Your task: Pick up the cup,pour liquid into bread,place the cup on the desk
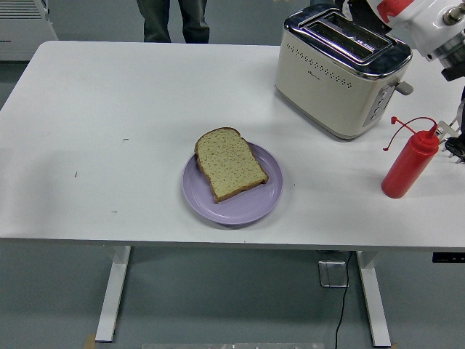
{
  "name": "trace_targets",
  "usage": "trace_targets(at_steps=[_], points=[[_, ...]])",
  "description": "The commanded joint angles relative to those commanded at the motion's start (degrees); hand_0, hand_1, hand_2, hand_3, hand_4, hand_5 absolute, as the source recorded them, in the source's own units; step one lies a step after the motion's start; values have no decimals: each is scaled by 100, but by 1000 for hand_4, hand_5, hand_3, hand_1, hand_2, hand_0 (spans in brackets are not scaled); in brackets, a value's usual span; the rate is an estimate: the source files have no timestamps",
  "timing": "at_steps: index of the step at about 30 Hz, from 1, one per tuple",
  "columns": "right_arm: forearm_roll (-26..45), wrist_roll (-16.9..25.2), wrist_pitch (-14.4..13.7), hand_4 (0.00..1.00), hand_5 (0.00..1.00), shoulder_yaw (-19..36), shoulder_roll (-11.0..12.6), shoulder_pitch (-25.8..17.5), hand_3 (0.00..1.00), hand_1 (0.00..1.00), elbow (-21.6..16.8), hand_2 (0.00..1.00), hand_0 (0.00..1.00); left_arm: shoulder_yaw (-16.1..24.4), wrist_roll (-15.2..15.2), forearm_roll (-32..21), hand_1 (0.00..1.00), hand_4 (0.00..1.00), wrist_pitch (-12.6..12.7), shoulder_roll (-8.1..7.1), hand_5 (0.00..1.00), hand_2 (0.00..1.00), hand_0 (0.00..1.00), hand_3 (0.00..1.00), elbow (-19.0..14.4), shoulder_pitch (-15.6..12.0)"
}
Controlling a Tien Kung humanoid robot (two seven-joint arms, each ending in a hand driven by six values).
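A slice of brown bread point(231, 166) lies flat on a purple plate point(256, 208) near the table's front middle. No cup or yellow bottle shows in the head view. Only the white and red shell of my right hand point(392, 10) shows at the top right corner, above the back of the toaster and cut off by the picture's edge. What it holds is out of view. My left arm is not in the picture.
A cream and chrome toaster point(338, 80) stands at the back right. A red squeeze bottle point(408, 167) stands upright near the right edge, next to dark robot parts point(456, 149). A person's legs point(174, 18) stand behind the table's far side.
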State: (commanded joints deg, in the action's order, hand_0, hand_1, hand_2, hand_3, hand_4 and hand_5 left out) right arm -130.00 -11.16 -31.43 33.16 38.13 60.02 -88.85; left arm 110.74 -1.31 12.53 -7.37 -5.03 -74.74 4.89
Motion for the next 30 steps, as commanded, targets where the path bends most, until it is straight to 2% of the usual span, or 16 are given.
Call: trace_targets(at_steps=[3, 5, 7, 10, 14, 17, 23, 30], points=[[37, 137, -265, 502, 83, 234, -101, -144, 663, 574, 22, 564, 501, -1, 0, 3, 819, 656, 0, 2, 998, 860, 829, 816, 1, 2], [452, 295, -419, 502, 83, 385, -179, -236, 663, 574, -2, 564, 501, -5, 0, 3, 819, 656, 0, 6, 998, 860, 829, 816, 3, 2], [873, 374, -475, 502, 83, 441, -207, -268, 663, 574, -16, 564, 501, -8, 0, 2, 819, 656, 0, 7, 998, 860, 829, 816, 3, 3], [1581, 719, -440, 502, 86, 654, -275, -352, 669, 575, -186, 564, 513, -9, 1, 4, 819, 656, 0, 9, 998, 859, 829, 816, 4, 3], [2507, 1177, -77, 502, 86, 1057, -308, -418, 669, 575, -410, 564, 513, -16, 1, 3, 819, 656, 0, 10, 998, 859, 829, 816, 6, 1], [3289, 1469, 407, 501, 85, 1426, -319, -463, 673, 581, -543, 564, 524, -27, 2, 3, 818, 655, -1, 7, 998, 859, 828, 816, 6, -6], [4704, 1564, 953, 505, 79, 1878, -293, -554, 684, 582, -654, 567, 526, -45, 3, 1, 819, 656, -2, 4, 998, 859, 828, 816, 4, -12], [6380, 1458, 1326, 505, 78, 2049, -329, -725, 719, 581, -741, 576, 526, -66, 3, 0, 819, 656, 0, 6, 998, 859, 828, 816, 4, -32]])
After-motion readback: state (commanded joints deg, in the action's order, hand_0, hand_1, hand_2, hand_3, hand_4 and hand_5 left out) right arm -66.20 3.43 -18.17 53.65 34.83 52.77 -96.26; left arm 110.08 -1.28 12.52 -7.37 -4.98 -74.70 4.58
